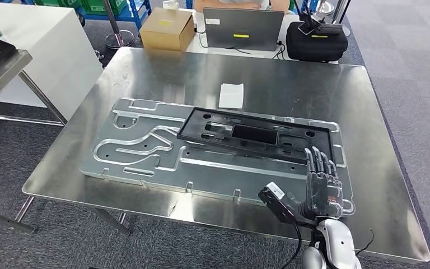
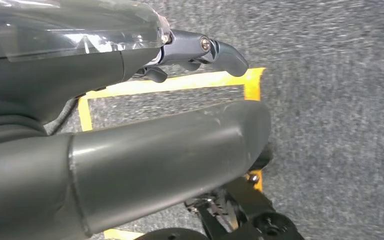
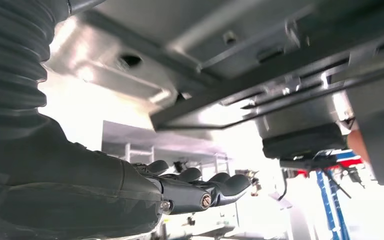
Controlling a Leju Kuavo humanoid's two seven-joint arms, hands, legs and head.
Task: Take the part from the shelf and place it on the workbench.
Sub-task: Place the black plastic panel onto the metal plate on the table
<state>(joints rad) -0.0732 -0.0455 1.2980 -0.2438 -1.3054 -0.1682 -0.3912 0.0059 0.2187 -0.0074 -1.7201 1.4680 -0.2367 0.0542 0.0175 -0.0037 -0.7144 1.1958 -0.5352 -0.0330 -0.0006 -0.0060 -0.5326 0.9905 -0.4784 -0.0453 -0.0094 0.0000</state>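
Observation:
The black plastic frame part (image 1: 255,136) lies flat on a machined aluminium plate (image 1: 140,151) on the steel workbench (image 1: 173,73). My right hand (image 1: 323,185) hovers at the plate's near right corner with its fingers (image 1: 317,159) straight and apart, tips at the part's near right edge, holding nothing. In the right wrist view the same hand (image 3: 130,190) has its fingers (image 3: 220,187) stretched out beside the plate (image 3: 130,35). My left hand (image 2: 130,150) hangs over grey carpet, its fingers (image 2: 220,52) extended and holding nothing.
A white slip (image 1: 231,95) lies on the bench behind the plate. Behind the bench stand a cardboard box (image 1: 167,29), a laptop (image 1: 243,29) and a black case (image 1: 316,42), with a person's arms (image 1: 241,4) beyond. A white table (image 1: 39,45) stands at the left. Yellow tape (image 2: 180,85) marks the floor.

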